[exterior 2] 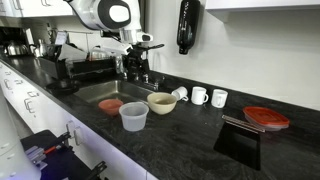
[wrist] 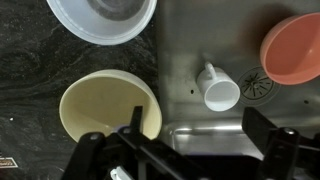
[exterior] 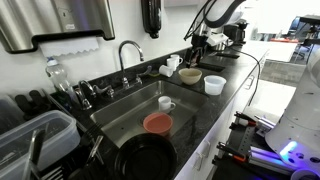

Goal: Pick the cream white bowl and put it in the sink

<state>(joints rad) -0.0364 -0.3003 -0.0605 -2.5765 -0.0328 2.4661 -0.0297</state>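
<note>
The cream white bowl (wrist: 100, 115) stands upright and empty on the dark counter, just beside the sink edge. It shows in both exterior views (exterior: 189, 76) (exterior 2: 162, 103). My gripper (wrist: 180, 155) is open and empty. It hangs above the sink rim with the bowl next to its left finger, not between the fingers. In both exterior views the gripper (exterior: 198, 45) (exterior 2: 135, 62) is well above the counter. The steel sink (wrist: 190, 60) holds a white mug (wrist: 220, 90) standing upright and a red bowl (wrist: 295, 50).
A translucent white bowl (wrist: 100, 20) (exterior 2: 133, 116) sits on the counter next to the cream bowl. Three white mugs (exterior 2: 199, 96) are by the wall, one on its side. A faucet (exterior: 128, 52) rises behind the sink. A black pan (exterior: 145, 160) lies at the sink's near end.
</note>
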